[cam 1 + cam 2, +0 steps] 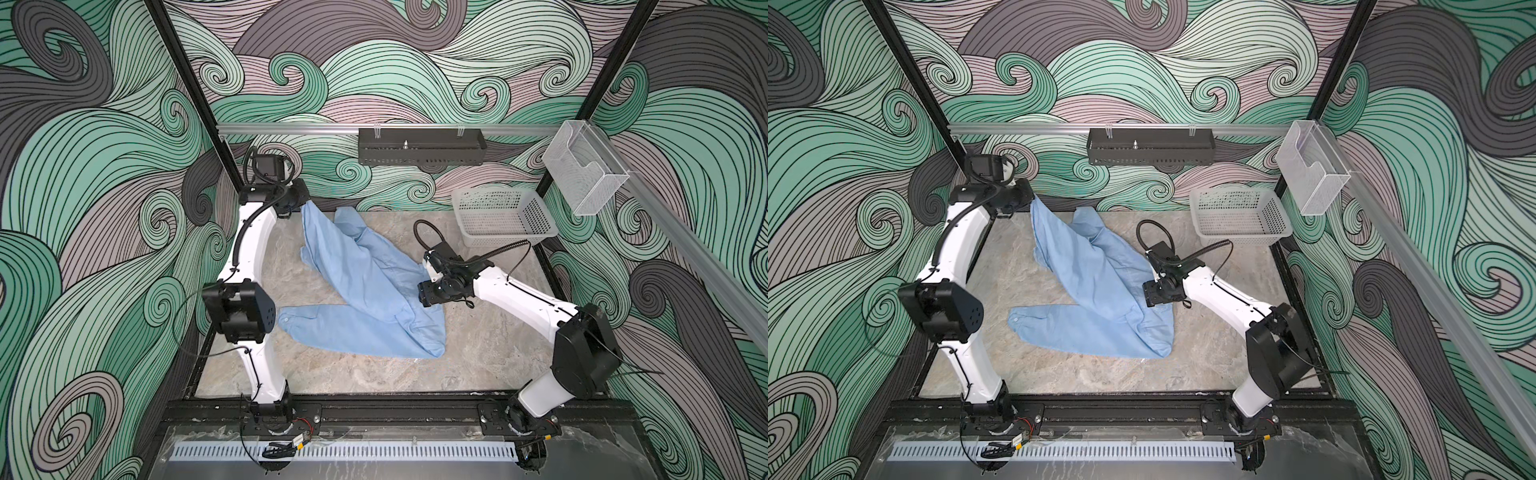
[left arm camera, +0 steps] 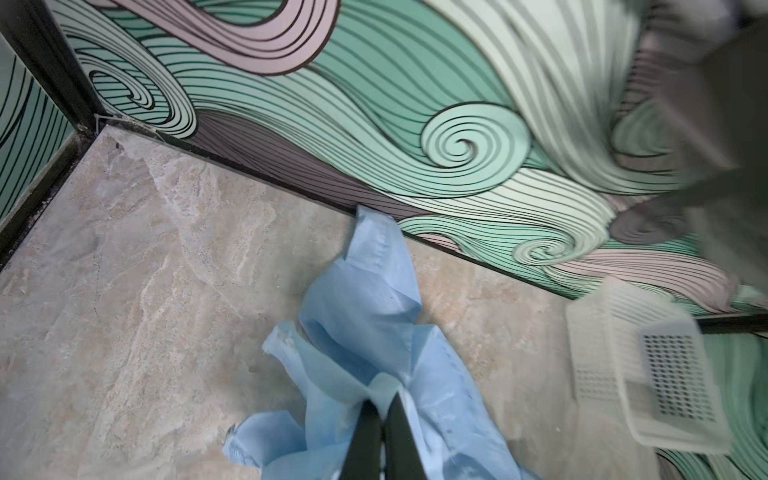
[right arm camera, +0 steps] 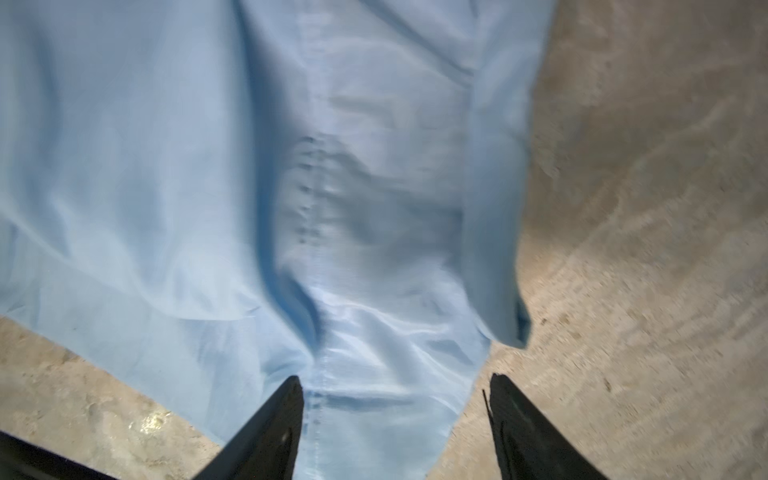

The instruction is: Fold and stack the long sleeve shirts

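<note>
One of the long sleeve shirts (image 1: 365, 282), light blue, lies crumpled on the marble table in both top views (image 1: 1096, 282). A buttoned cuff (image 1: 286, 318) points left. My left gripper (image 1: 305, 204) is shut on a corner of the shirt (image 2: 365, 316) and holds it raised near the back wall; in the left wrist view the two fingers (image 2: 384, 405) pinch a fold of cloth. My right gripper (image 3: 397, 382) stands open low over the shirt's right edge (image 3: 208, 166). A seamed strip of cloth lies loose between its fingers. In a top view it (image 1: 424, 296) sits at the shirt's right side.
A pale perforated basket (image 1: 507, 241) stands at the back right of the table and shows in the left wrist view (image 2: 665, 374). A clear plastic holder (image 1: 582, 170) and a black tray (image 1: 419, 145) hang on the rails. Patterned walls close in the table.
</note>
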Tool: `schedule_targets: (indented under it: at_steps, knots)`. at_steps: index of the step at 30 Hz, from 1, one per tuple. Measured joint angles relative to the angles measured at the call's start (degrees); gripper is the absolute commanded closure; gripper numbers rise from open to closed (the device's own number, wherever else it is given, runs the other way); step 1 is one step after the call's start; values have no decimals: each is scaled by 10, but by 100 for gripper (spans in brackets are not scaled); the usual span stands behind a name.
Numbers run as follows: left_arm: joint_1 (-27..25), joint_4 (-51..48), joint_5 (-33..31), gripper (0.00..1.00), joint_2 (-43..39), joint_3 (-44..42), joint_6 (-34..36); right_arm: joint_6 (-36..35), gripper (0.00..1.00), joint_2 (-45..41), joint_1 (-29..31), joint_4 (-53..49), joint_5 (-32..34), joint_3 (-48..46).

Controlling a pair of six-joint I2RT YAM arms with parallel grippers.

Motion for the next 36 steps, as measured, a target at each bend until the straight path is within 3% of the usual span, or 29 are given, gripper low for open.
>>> schedule_targets:
  at_steps: [7, 15, 19, 22, 27, 36]
  knots:
    - [-28, -5, 44, 100, -172, -4, -25, -112, 23, -31, 157, 193, -13, -50]
    - [-47, -32, 60, 100, -189, -33, -59, -146, 6, 94, 202, 316, 42, 22]
    - [-47, -49, 60, 100, -189, -39, -70, -145, 9, 166, 216, 347, 67, 69]
    - [-47, -53, 59, 100, -190, -39, -71, -142, 15, 204, 222, 360, 75, 93]
    - [-46, -72, 32, 100, -192, -39, -57, -125, 15, 209, 213, 349, 79, 96]
    - [-30, -72, 0, 100, -187, -64, -40, -47, 9, 67, 96, 244, 46, 15]
